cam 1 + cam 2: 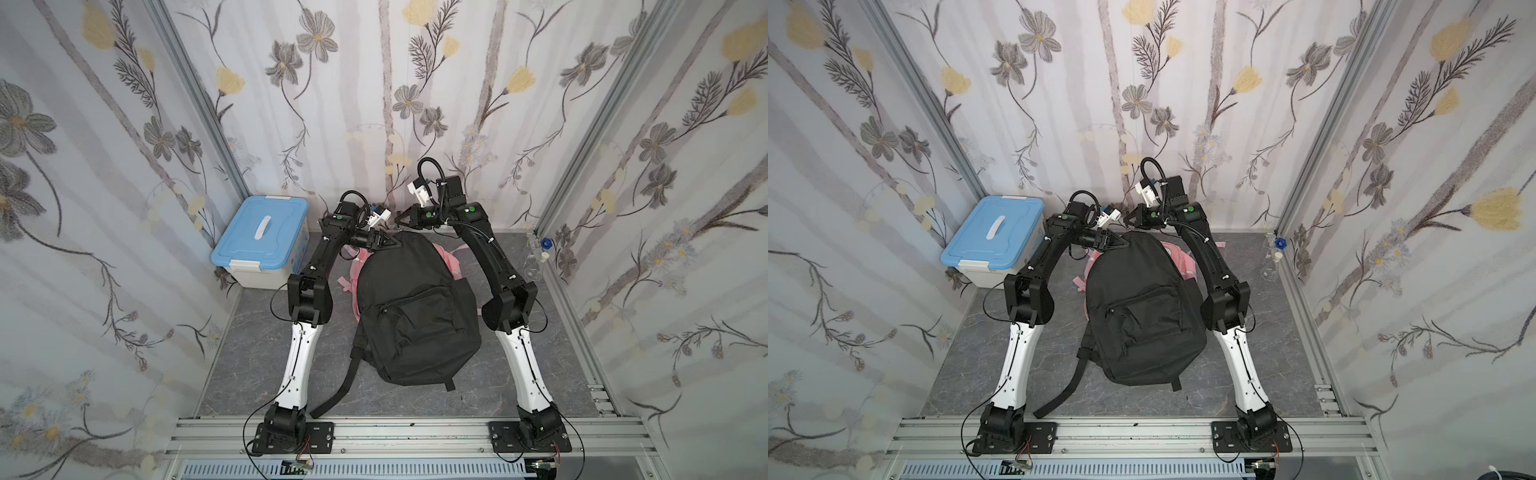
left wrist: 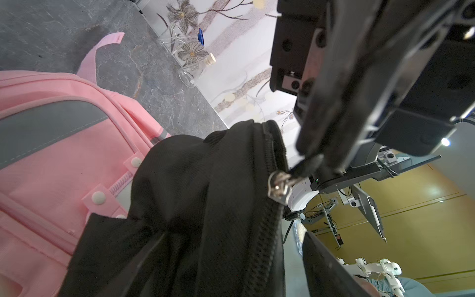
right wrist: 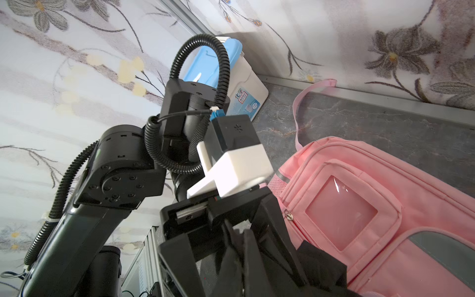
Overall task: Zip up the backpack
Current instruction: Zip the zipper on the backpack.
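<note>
Black fabric hides most of the pink backpack point(image 2: 64, 159): it lies beneath the black backpack point(image 1: 415, 316), showing only at that bag's far end and along one flank. The right gripper point(image 2: 307, 160) is pinched tight on the black backpack's zipper pull point(image 2: 288, 178). The left gripper point(image 1: 392, 243) stands partly apart astride its top, hold unconfirmed. Assessment: the zipping in hand concerns the black backpack. Next: brace the fabric and draw the pull onward; the pink backpack needs uncovering.

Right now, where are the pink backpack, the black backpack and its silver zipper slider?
pink backpack point(image 3: 341, 213): right wrist view, clear window.
black backpack point(image 1: 415, 316): in a top view, front pocket.
silver zipper slider point(image 2: 278, 187): left wrist view, metal body.
</note>
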You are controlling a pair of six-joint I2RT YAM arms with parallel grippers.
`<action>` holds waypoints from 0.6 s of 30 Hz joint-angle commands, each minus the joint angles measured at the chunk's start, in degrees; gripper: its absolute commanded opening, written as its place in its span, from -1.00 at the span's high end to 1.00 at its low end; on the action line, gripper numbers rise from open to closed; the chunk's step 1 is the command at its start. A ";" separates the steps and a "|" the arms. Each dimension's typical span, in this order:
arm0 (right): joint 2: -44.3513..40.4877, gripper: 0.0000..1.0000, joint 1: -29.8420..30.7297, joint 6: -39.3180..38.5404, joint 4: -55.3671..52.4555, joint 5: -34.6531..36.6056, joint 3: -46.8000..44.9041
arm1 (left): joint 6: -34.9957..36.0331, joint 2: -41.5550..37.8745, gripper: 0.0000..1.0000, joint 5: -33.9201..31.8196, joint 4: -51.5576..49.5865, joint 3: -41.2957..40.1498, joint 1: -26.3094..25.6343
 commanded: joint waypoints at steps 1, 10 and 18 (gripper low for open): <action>0.05 1.00 0.09 3.06 10.60 -1.43 0.75 | 0.43 0.43 0.13 3.47 -2.93 -0.29 -0.68; -1.59 1.00 0.50 -3.38 1.76 2.24 0.67 | -1.84 -0.83 1.00 -0.74 0.78 -0.37 -0.55; -4.65 1.00 0.72 -12.18 -8.97 15.77 -0.69 | -5.80 -1.63 1.00 -4.52 4.63 -0.08 0.63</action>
